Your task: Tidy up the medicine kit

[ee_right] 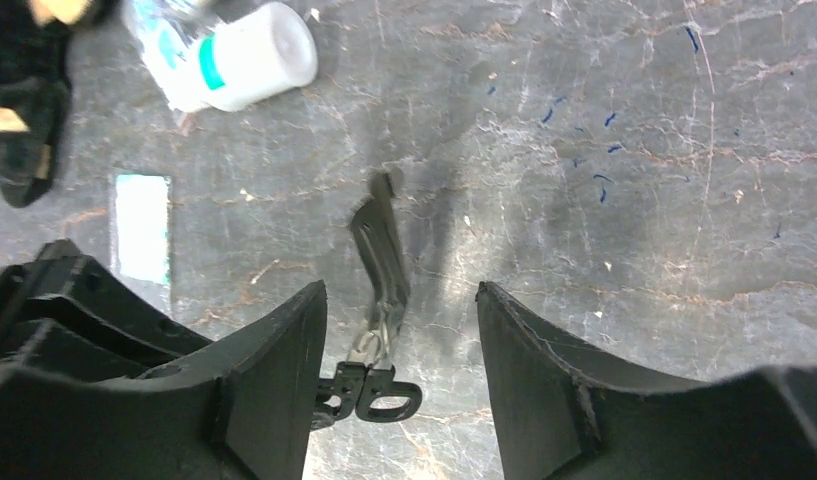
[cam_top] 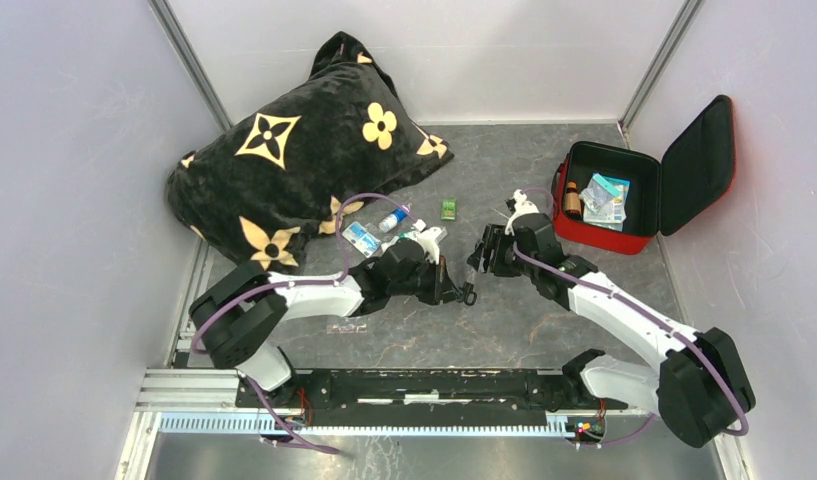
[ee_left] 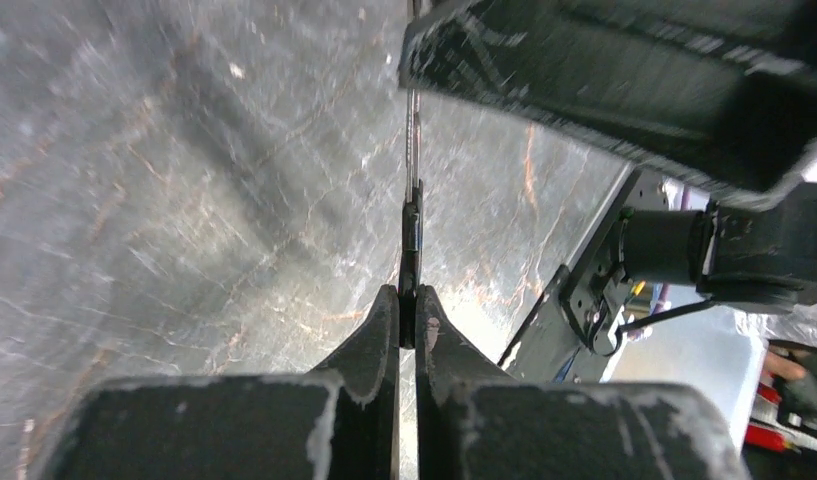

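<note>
From above, your medicine kit (cam_top: 599, 238) sits open at the far right, well apart from the left gripper (cam_top: 466, 292) and right gripper (cam_top: 479, 255), which meet mid-table. In the left wrist view, your left fingers (ee_left: 379, 330) press together, pinching a thin black tool (ee_left: 412, 225). In the right wrist view, your right fingers (ee_right: 284, 350) stand spread on either side of that tool.

1. Stuff inside the red hard-shell zip case (cam_top: 599, 238): a brown bottle (cam_top: 572, 203) and some packets (cam_top: 606, 198), too small to read from the top view.
2. That small green packet (cam_top: 449, 209) on the grey marbled desk (cam_top: 544, 310)? No clue what it is.
3. The thin dark metal strip (ee_left: 412, 230) pinched in the left tool (ee_left: 406, 300) shows edge-on only, and its far end runs off the frame.
4. The white bottle with teal label (ee_right: 254, 55) is blurry and just below the top edge.
</note>
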Available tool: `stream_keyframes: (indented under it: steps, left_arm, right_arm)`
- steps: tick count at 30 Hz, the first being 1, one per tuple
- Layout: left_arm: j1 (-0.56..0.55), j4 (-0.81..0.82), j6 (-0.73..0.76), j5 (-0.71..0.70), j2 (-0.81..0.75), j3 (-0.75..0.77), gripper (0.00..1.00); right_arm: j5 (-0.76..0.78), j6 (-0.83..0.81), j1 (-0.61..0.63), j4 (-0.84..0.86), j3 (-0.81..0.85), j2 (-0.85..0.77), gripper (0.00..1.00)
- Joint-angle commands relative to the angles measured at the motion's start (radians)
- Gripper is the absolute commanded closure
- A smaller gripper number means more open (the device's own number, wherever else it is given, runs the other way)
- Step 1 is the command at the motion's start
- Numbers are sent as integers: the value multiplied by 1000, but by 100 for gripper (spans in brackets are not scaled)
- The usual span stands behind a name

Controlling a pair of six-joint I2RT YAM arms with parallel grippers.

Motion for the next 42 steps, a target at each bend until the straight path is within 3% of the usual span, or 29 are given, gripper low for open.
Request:
stream_keyframes:
  steps: [1, 5, 8, 19, 21, 28, 30, 36, 42]
  left_arm:
    - [-5, -69, 113, -106, -104, 65, 98]
    - [-5, -76, 115, -105, -135, 86, 98]
    - [-5, -78, 115, -92, -139, 94, 98]
    - [-5, -103, 117, -104, -144, 105, 97]
    - [-5, -122, 123, -115, -145, 122, 90]
    - [6, -255, 161, -196, -199, 218, 31]
    - [13, -307, 167, -249, -232, 239, 21]
    - [48, -570, 172, -436, -293, 297, 9]
    - [58, -679, 172, -539, -353, 305, 4]
  right_arm:
    - [-53, 98, -5, 130, -49, -60, 35]
    - [-101, 156, -4, 263, -108, -74, 33]
    - [-132, 180, -4, 326, -125, -70, 37]
    - [-117, 189, -4, 342, -138, -88, 81]
    - [-97, 182, -4, 328, -132, -92, 87]
    - [86, 88, -15, 192, 1, -65, 92]
    - [156, 50, -39, 135, 60, -51, 93]
    - [415, -112, -192, -1, 304, 50, 94]
    - [463, -205, -427, -74, 512, 218, 94]
